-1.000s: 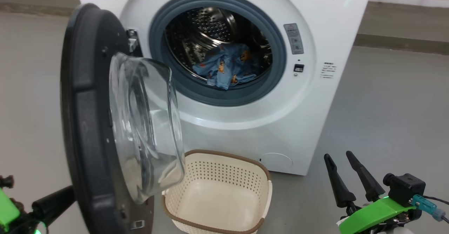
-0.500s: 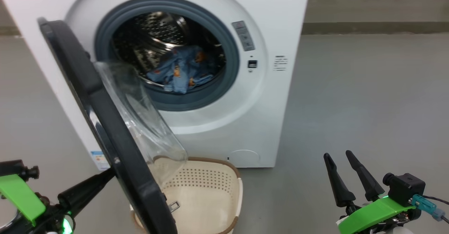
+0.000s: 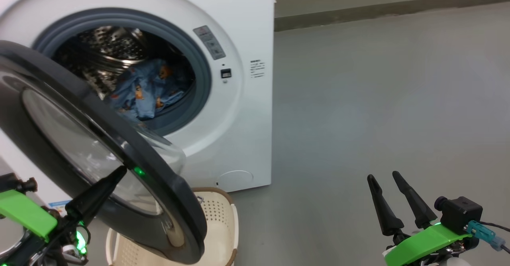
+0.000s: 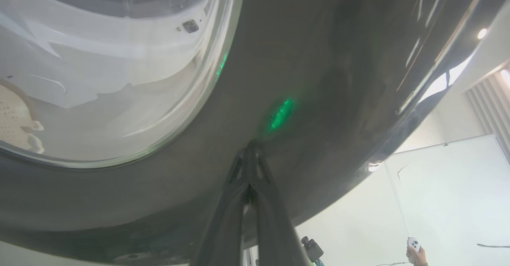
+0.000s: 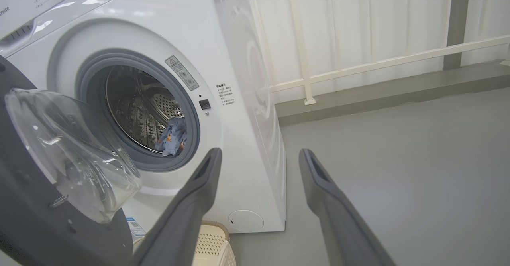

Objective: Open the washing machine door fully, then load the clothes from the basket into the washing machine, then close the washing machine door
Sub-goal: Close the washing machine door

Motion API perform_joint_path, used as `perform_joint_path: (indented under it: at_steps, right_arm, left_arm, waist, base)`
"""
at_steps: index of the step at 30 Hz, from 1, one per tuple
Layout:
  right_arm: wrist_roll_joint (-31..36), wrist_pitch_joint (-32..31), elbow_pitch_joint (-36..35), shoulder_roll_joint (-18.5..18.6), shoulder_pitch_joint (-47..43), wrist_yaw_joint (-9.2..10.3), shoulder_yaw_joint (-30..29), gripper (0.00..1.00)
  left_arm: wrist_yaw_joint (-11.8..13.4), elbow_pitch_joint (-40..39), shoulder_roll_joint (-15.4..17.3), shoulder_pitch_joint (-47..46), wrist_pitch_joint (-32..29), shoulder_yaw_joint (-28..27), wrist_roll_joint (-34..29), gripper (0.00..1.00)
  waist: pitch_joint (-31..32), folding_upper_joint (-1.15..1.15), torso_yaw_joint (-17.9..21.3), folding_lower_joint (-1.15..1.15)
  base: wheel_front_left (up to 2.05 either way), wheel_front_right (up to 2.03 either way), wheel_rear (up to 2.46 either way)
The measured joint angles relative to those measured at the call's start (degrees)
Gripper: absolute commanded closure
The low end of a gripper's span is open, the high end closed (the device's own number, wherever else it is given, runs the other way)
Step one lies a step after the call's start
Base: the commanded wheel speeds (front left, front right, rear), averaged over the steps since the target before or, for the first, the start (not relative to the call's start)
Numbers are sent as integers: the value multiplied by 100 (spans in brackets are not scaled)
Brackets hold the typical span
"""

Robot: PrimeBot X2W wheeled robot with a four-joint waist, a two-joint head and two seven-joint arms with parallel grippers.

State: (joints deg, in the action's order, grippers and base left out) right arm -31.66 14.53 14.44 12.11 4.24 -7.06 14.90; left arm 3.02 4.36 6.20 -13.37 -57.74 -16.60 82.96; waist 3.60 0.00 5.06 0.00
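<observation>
The white washing machine (image 3: pixel 247 110) stands with its round black door (image 3: pixel 159 178) half swung in front of the opening. My left gripper (image 3: pixel 118 173) is shut and empty, its tip pressed on the door's outer black ring (image 4: pixel 318 78) beside the glass window (image 4: pixel 111 78). Light blue clothes (image 3: pixel 147 90) with bears lie in the steel drum, also seen as clothes (image 5: pixel 172 137) past the bulging glass. The cream basket (image 3: pixel 217 222) sits on the floor under the door, mostly hidden. My right gripper (image 3: pixel 383 175) hangs open and empty, well right of the machine; right gripper (image 5: pixel 259 152).
Grey floor (image 3: pixel 378 98) stretches to the right of the machine. A white railing (image 5: pixel 378 62) and curtains line the back. A person's hand (image 4: pixel 415 253) with a controller shows at the lower right of the left wrist view.
The door has swung from edge-on toward the opening with my shut left gripper against its outer face. The head camera has turned, shifting the machine left. The right arm has moved with the camera.
</observation>
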Motion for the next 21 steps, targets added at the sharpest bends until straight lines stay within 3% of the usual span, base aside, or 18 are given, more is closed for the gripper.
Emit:
perform_joint_path:
  at_steps: [7,18,19,21]
  right_arm:
    - [4,0,1,24,12,0,-4,0]
    - [45,0,16,22,16,0,1,0]
    - [45,0,22,24,16,0,4,0]
    - [44,0,29,24,16,0,8,0]
  left_arm:
    - [-148,231,-63,-214,189,7,-73,100]
    - [-376,344,-93,-301,339,93,-247,100]
    - [-412,345,-93,-305,379,109,-300,98]
    - [-460,345,-84,-310,439,113,-367,67]
  waist:
    - [-54,0,212,0]
    - [-29,0,-34,0]
    - [-22,0,-70,0]
    - [-6,0,-143,0]
  base:
    - [0,0,0]
    - [0,0,0]
    - [0,0,0]
    - [0,0,0]
